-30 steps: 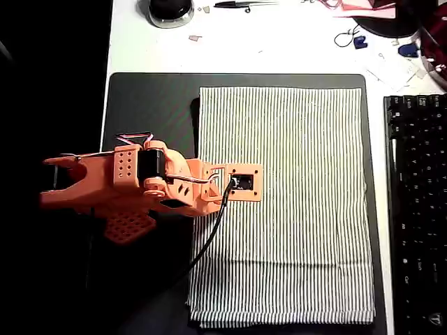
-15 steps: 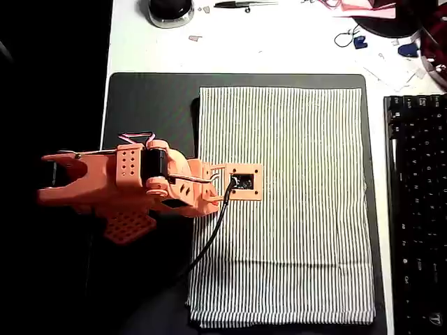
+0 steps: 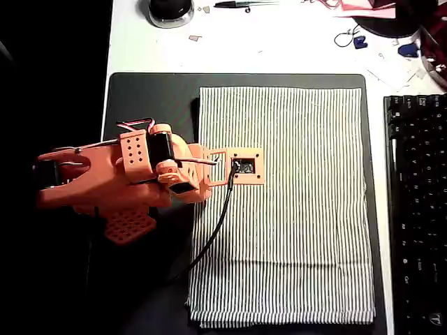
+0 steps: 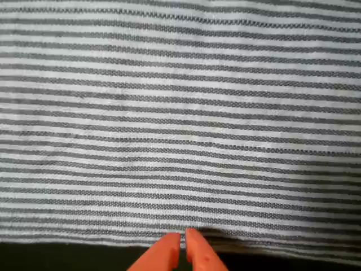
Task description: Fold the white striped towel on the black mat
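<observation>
Orange arm (image 3: pixel 119 185) reaches in from the left of the overhead view across the black mat (image 3: pixel 150 105), and against the frame from a second ago its wrist section sits a little higher in the picture and is turned, with the small framed camera plate now nearer the top. In the wrist view the end effector (image 4: pixel 181 241) points at the cloth's hem, its two orange fingertips (image 4: pixel 169 244) almost touching with only a thin slit between them and nothing pinched; they sit right at the line where cloth meets mat. The white striped towel (image 3: pixel 293 209) lies flat and unfolded on the mat, unchanged, filling its centre and right part. A bare strip of mat runs left of the towel's left edge, and a narrower band along the top. On the right the towel's edge nearly reaches the mat's border, just beside the black keyboard (image 3: pixel 419 209). Small clutter lies on the white table (image 3: pixel 279 49) above the mat.
</observation>
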You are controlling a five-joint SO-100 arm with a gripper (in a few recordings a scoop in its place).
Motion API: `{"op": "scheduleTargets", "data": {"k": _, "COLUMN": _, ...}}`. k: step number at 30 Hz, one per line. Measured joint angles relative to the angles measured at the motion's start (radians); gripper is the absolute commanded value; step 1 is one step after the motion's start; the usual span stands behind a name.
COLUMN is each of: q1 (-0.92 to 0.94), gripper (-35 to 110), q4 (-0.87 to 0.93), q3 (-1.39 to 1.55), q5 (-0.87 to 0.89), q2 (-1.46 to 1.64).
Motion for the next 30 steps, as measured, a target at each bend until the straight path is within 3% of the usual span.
{"op": "scheduleTargets", "data": {"k": 10, "q1": -0.155, "gripper": 0, "q4": -0.086, "q3": -0.170, "q5": 0.160, "q2": -0.252}}
{"op": "scheduleTargets", "data": {"k": 30, "q1": -0.417, "gripper": 1, "q4": -0.179, "q3": -0.778, "q5": 0.445, "q2": -0.969}}
